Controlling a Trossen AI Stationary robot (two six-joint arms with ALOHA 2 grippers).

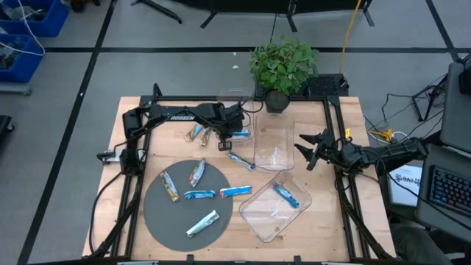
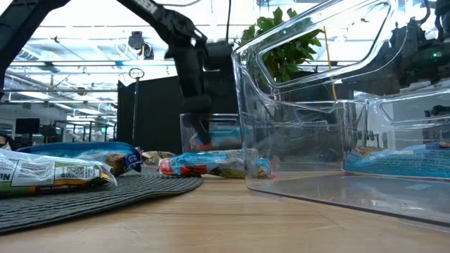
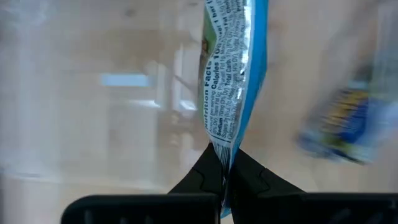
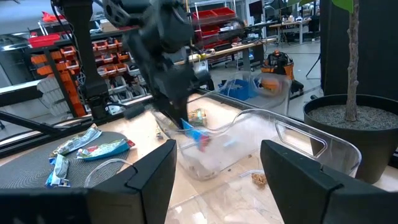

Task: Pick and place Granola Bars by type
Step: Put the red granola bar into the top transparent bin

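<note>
My left gripper (image 1: 227, 137) reaches in from the table's left and is shut on a bright blue granola bar (image 1: 241, 136) at the small clear container left of the far clear bin (image 1: 274, 147). The right wrist view shows that bar (image 4: 194, 133) hanging under the left gripper. My right gripper (image 1: 310, 151) hovers open by that bin's right side and touches nothing. Several bars lie flat on the round grey mat (image 1: 158, 217): blue ones (image 1: 235, 191), silvery-white ones (image 1: 202, 223). One blue bar (image 1: 285, 195) lies in the near bin (image 1: 276, 213). Three more (image 1: 200, 133) (image 1: 241, 160) rest on the wood. My left gripper (image 3: 225, 163) pinches the blue bar by its crimped end seal (image 3: 222, 148), only at the fingertips. The fingers point down from above. The bar hangs below them, lifted clear, its printed silver back (image 3: 227, 74) facing the wrist camera.
A potted plant (image 1: 283, 66) stands at the far edge behind the bins. A small clear container (image 1: 234, 97) sits left of it. The low view shows a red-and-blue bar (image 2: 211, 163) on the wood before the bin wall (image 2: 309, 105). Bare wood lies near the table's left edge.
</note>
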